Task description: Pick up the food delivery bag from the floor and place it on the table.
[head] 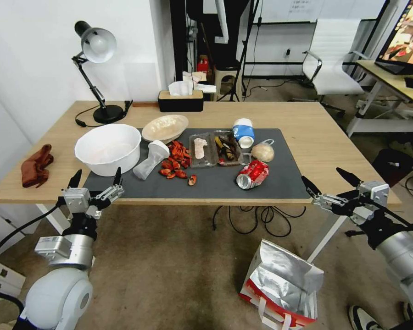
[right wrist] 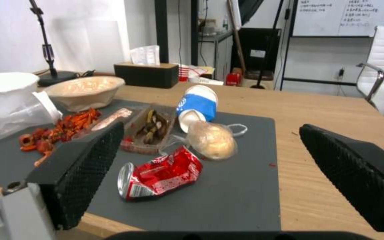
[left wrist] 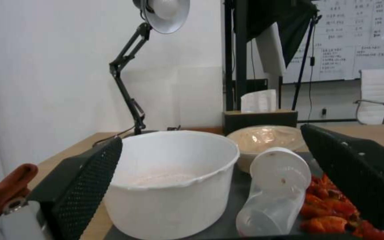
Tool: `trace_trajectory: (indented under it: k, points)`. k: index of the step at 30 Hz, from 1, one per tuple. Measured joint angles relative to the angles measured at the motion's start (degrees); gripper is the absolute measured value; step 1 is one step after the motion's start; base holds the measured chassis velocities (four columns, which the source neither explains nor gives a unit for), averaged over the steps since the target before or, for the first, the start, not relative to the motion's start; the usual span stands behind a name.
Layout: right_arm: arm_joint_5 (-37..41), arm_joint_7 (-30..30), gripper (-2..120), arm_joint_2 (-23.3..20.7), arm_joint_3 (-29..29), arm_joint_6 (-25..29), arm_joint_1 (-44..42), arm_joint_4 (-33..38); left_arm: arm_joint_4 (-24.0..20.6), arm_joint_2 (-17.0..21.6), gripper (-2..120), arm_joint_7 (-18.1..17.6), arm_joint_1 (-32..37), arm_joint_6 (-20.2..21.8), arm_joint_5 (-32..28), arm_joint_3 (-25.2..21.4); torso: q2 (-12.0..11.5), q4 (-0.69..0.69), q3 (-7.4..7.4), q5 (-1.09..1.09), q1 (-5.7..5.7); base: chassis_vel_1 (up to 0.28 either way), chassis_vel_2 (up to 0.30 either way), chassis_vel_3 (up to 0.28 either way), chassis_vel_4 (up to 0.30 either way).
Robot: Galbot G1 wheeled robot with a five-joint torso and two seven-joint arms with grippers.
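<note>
Both grippers, left point(head: 96, 181) and right point(head: 328, 181), hang spread and empty at the table's point(head: 316, 137) near edge. Food delivery bag point(head: 282, 286) stands gaping on the floor below the right arm, untouched; littered mat point(head: 280, 178) leaves little room.

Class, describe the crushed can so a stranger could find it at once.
Start at the long wooden table and its dark grey mat. Near the mat's front edge lies the crushed can, on its side. It alone is dented red metal with a silver end.

Head high — wrists low, table-facing point(head: 316, 137)
</note>
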Motion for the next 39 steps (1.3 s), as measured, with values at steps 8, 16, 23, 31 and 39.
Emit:
trace_trajectory:
  k: [8, 16, 23, 31, 39]
  points:
    - [0.03, 0.00, 100, -0.02, -0.42, 0.00, 0.23, 0.11, 0.22, -0.25, 100, 0.01, -0.13, -1.21, 0.21, 0.32, -0.25, -0.01, -0.11, -0.01, -0.12, 0.000, 0.000, 0.000, 0.000]
    - [-0.08, 0.05, 100, 0.12, -1.00, -0.16, 0.82, -0.26, 0.97, -0.70, 100, 0.48, -0.37, -2.57, 1.04, 0.94, -2.27, 0.00, -1.25, -0.01, -1.00, 0.000, 0.000, 0.000, 0.000]
    - [-0.18, 0.10, 100, -0.02, -1.48, -0.54, 1.60, -0.44, 1.76, -0.76, 100, 0.57, -0.57, -3.18, 1.03, 0.97, -4.36, 0.00, -2.42, -0.01, -1.92, 0.000, 0.000, 0.000, 0.000]
    - [-0.42, 0.12, 100, 0.34, -1.71, -0.60, 1.59, -0.55, 2.23, -0.81, 100, 0.76, -0.74, -3.55, 0.94, 1.11, -6.62, 0.00, -3.69, -0.01, -2.92, 0.000, 0.000, 0.000, 0.000]
    - [-0.74, 0.14, 100, 1.27, -1.67, -0.56, 0.67, 0.19, 2.03, -0.72, 100, 0.80, 0.17, -4.22, 0.89, 0.76, -9.12, 0.00, -5.11, -0.01, -4.01, 0.000, 0.000, 0.000, 0.000]
